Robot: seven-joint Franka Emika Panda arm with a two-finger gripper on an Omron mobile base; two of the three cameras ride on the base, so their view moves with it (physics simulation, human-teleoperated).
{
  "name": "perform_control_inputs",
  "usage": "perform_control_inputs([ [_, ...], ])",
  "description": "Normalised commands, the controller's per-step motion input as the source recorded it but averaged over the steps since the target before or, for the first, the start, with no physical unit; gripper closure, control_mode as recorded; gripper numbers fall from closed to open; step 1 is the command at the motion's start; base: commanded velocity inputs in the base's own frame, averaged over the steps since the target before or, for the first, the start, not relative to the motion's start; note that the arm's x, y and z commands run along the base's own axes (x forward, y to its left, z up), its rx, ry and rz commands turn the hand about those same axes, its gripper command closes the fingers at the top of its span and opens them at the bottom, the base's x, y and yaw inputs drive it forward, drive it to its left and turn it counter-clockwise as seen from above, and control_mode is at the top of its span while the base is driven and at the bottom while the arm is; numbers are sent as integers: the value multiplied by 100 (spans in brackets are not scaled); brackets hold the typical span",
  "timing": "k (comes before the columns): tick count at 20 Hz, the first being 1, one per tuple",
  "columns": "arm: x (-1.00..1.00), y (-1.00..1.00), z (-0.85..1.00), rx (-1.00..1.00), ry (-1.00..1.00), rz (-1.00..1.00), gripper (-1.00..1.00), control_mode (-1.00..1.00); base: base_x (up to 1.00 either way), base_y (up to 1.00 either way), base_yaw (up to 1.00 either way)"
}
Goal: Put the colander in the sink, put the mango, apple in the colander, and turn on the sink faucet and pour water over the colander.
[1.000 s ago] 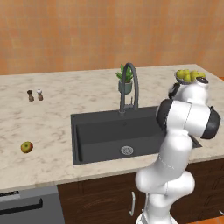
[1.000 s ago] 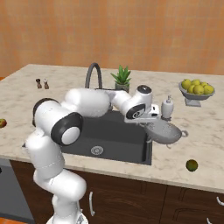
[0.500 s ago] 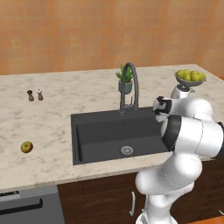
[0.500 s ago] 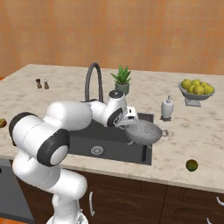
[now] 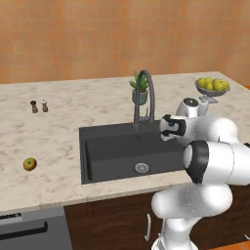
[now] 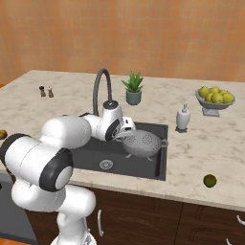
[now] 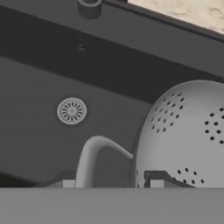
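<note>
Claw [image 6: 128, 135] clamped on the rim of the colander [image 6: 143, 143], holding it about level over the right part of the sink [image 6: 86, 155], above the floor, not set down. Risk: letting go from here could land it on its side or against the right wall, since it hangs above the floor. Colander has nothing in it; sink holds just the drain [image 6: 105, 164]. Apple [image 5: 30, 164] far left on the counter, mango [image 6: 209, 180] on the counter right of the sink. Fruit bowl [image 6: 215, 97] heaped with yellow-green fruit.
</note>
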Motion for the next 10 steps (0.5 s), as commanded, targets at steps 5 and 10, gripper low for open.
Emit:
perform_control_inputs([
  [5,-25,31,-8,0,0,8,100,-100,0,0,0],
  [10,-61,45,-1,-1,0,7,100,-100,0,0,0],
])
